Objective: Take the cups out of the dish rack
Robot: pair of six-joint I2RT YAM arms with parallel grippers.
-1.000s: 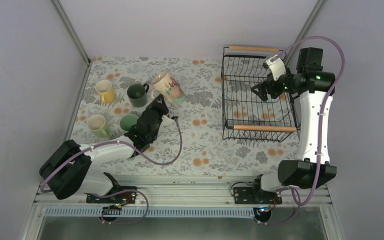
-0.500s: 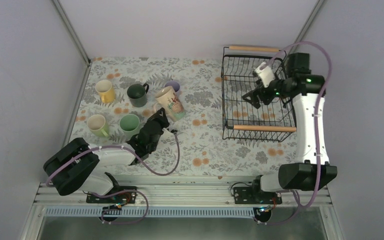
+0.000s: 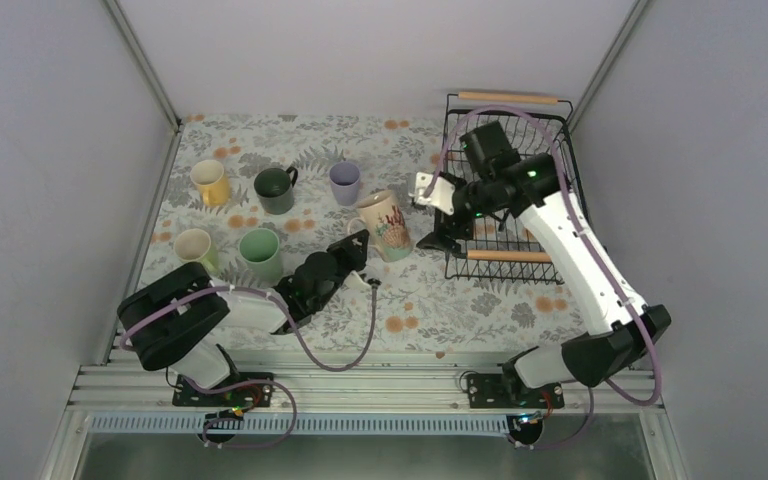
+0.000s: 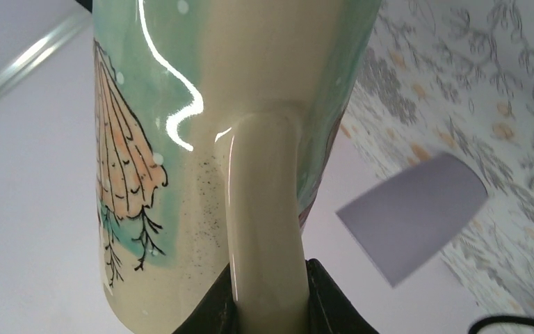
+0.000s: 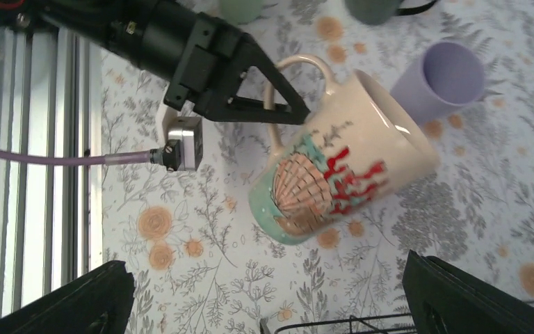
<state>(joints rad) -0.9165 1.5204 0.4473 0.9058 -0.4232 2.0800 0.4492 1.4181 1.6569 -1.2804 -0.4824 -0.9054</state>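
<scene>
My left gripper point(image 3: 358, 248) is shut on the handle point(image 4: 264, 229) of a beige mug point(image 3: 386, 222) painted with a shell and red coral, held tilted above the floral cloth. The right wrist view shows this mug point(image 5: 341, 174) and the left gripper point(image 5: 250, 97) on its handle. My right gripper point(image 3: 438, 222) is open and empty, hovering just right of the mug at the left edge of the black wire dish rack point(image 3: 505, 257). Its fingers point(image 5: 83, 299) stand wide apart. Yellow point(image 3: 208, 182), dark green point(image 3: 275, 190), lavender point(image 3: 344, 183), olive point(image 3: 192, 247) and mint point(image 3: 259, 250) cups stand on the cloth.
The rack point(image 5: 334, 323) shows no cups in its visible part; the right arm covers some of it. The lavender cup point(image 5: 445, 80) stands just behind the held mug. The metal rail of the table's near edge point(image 3: 360, 385) lies below the arms.
My left gripper has carried the beige mug right, toward the rack, uncovering the lavender cup. My right arm has swung left out of the rack to its left edge, close to the mug.
</scene>
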